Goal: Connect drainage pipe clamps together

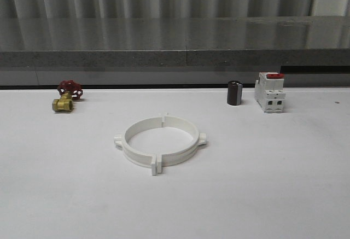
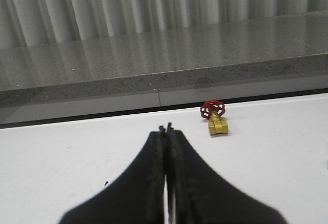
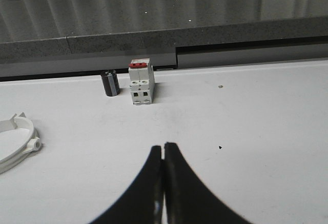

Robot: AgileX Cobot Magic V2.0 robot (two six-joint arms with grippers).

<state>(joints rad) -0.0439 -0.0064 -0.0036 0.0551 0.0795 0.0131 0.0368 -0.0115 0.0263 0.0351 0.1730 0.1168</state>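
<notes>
The two drainage pipe clamps [image 1: 160,144] are seen lying flat on the white table [image 1: 273,184], with their end flanges pressed against each other at the near side and at the far side, so that one wide ring is formed. A small tab sticks out on the left of the ring and another one on the right. In the right wrist view only a part of the ring [image 3: 18,141] with one tab is seen at the edge of the picture.

Behind the ring and to its right, a white circuit breaker with a red top [image 1: 270,91] is placed upright near the back edge of the table, and a small dark cylinder [image 1: 234,92] stands just beside it, on the side toward the ring. Behind the ring and to its left, well apart from it, a brass valve with a red handwheel [image 1: 66,97] is placed.

The left gripper [image 2: 167,129] is seen over bare table with its fingers pressed together and nothing between them. The right gripper [image 3: 163,145] is also closed on nothing, well apart from the ring.
</notes>
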